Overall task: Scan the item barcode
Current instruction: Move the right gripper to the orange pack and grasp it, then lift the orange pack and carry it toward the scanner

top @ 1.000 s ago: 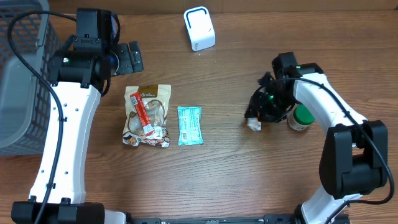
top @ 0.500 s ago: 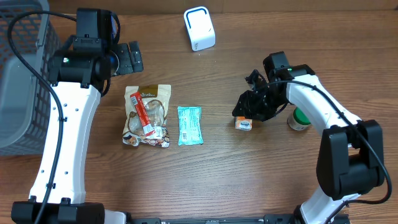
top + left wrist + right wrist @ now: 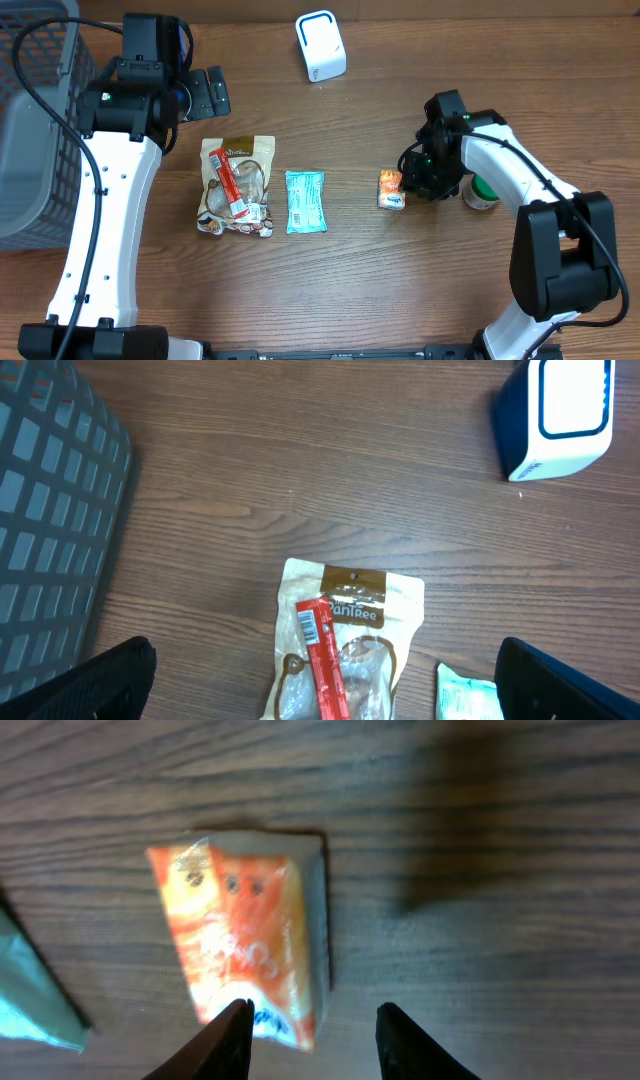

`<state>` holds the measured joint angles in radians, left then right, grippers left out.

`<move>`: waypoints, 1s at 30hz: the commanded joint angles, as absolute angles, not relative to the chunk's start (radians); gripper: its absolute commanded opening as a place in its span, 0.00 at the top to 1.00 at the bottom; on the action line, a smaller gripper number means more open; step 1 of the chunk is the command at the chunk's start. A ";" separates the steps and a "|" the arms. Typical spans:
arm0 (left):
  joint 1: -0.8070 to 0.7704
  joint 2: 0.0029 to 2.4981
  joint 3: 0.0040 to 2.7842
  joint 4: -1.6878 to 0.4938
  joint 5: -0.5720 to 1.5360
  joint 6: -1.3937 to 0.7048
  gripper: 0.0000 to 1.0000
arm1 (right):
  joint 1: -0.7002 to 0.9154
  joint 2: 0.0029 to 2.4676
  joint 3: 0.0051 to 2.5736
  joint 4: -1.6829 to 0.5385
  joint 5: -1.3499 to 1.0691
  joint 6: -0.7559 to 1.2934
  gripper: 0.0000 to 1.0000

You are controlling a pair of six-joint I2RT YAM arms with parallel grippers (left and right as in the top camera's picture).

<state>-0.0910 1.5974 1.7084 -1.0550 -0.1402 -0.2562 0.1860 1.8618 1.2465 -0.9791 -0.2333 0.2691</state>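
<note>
A small orange carton (image 3: 391, 188) lies flat on the wooden table, orange face up (image 3: 250, 945); no barcode shows on it. My right gripper (image 3: 418, 178) hovers just right of it. Its jaws stand apart (image 3: 312, 1010), the left fingertip (image 3: 232, 1035) over the carton's near edge, with only that edge of the carton between them. The white and blue scanner (image 3: 320, 45) stands at the back of the table (image 3: 555, 415). My left gripper (image 3: 205, 92) hangs wide open (image 3: 325, 690) above a clear snack bag.
The snack bag with a red stick pack on it (image 3: 236, 186) and a teal packet (image 3: 305, 201) lie mid-table. A green-lidded jar (image 3: 484, 190) stands beside my right arm. A grey mesh basket (image 3: 30, 130) fills the left edge.
The right gripper carried the carton a little left, left it lying orange side up, and drew back to the right. The left arm has not moved.
</note>
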 commanded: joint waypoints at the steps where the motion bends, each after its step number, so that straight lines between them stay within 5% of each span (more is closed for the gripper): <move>1: -0.090 1.599 1.721 -1.055 -0.149 -0.270 0.00 | 0.190 1.853 1.214 -0.933 -0.242 0.287 0.59; 17: -0.090 1.599 1.721 -1.055 -0.149 -0.270 0.00 | 0.190 1.855 1.169 -0.846 -0.252 0.289 0.66; 20: -0.090 1.599 1.721 -1.055 -0.149 -0.270 0.00 | 0.190 1.855 1.139 -0.803 -0.255 0.289 0.69; 25: -0.090 1.599 1.721 -1.055 -0.149 -0.270 0.00 | 0.190 1.855 1.097 -0.753 -0.255 0.289 0.88; 30: -0.090 1.599 1.721 -1.055 -0.149 -0.270 0.00 | 0.189 1.855 1.097 -0.770 -0.269 0.288 0.91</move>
